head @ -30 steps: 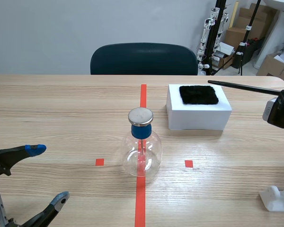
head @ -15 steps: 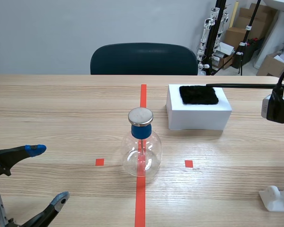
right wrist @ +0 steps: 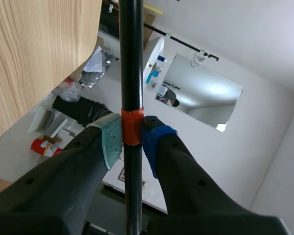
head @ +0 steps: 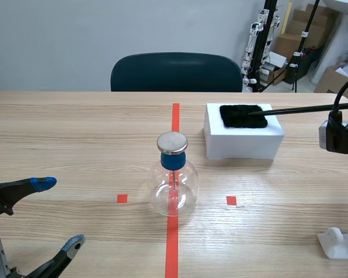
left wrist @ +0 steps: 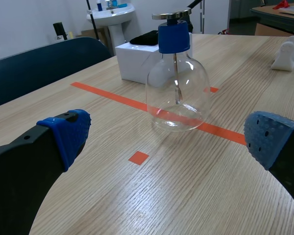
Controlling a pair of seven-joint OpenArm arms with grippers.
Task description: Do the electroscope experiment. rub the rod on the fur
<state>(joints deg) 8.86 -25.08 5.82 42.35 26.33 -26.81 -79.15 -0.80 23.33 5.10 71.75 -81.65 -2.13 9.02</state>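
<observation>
I hold black rod [head: 301, 108] clenched in right gripper [right wrist: 132, 139], tip over fur [head: 240, 117] atop white box [head: 243, 146] upper right, left gripper [head: 59, 213] released lower left, glass flask [head: 173, 184] mid-frame, wooden table [head: 75, 127], chair [head: 177, 72] behind.

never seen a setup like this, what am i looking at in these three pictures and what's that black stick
This is a robot with two black arms working at a wooden table. The wide picture is taken from between the arms, looking across the table toward a chair. The other two come from cameras on the wrists, each looking past its own gripper. The left gripper is open and holds nothing. Ahead of it stands a glass flask with a blue stopper and a metal disc on top: the electroscope. The right gripper is shut on the stick, a thin black rod. Its tip reaches over a patch of black fur on a white box; I can't tell whether it touches.
</observation>
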